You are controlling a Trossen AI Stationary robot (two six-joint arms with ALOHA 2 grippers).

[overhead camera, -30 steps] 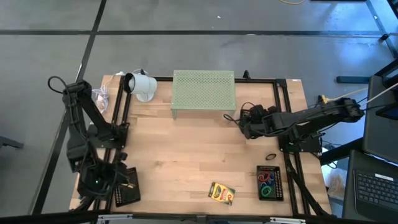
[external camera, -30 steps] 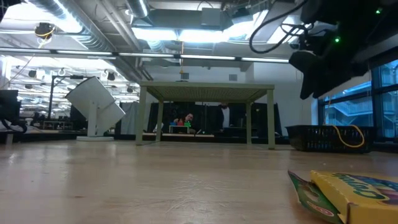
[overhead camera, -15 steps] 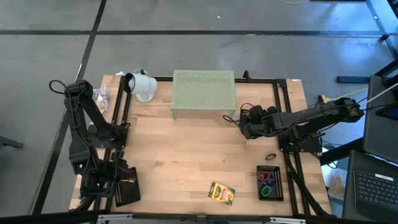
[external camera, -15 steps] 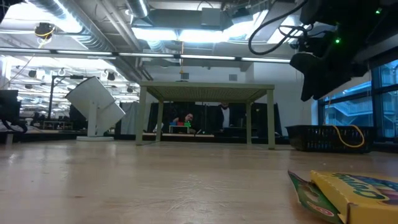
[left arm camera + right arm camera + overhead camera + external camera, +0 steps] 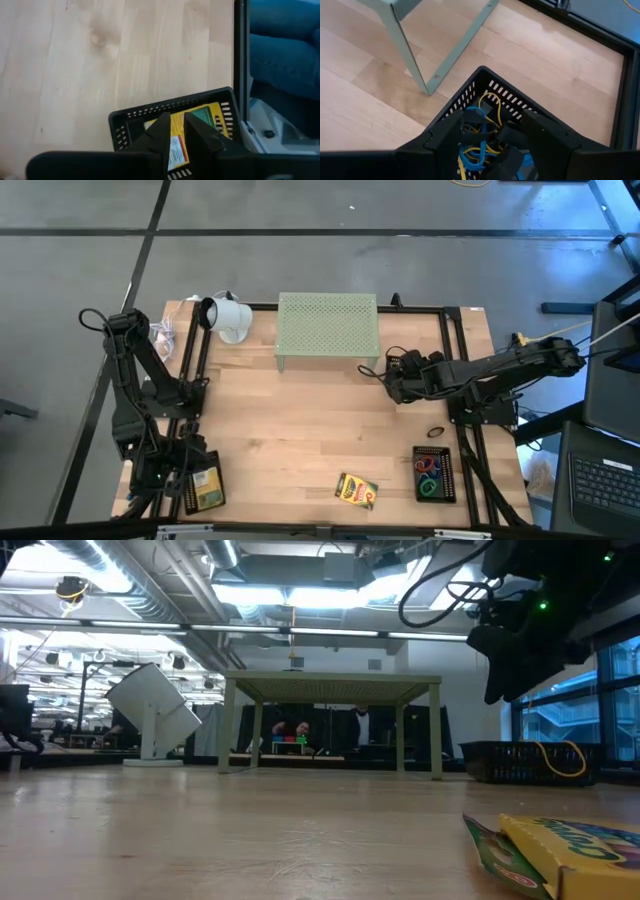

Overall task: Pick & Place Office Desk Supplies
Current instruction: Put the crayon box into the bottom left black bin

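High view: crayon box (image 5: 356,491) flat, long axis seemingly diagonal.

Green perforated stand (image 5: 327,326), white lamp (image 5: 227,316), black baskets (image 5: 435,474)

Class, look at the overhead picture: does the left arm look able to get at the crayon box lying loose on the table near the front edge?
Probably yes. The crayon box lies flat on bare wood, with nothing between it and the left gripper, which hangs over the black tray at the front left corner.
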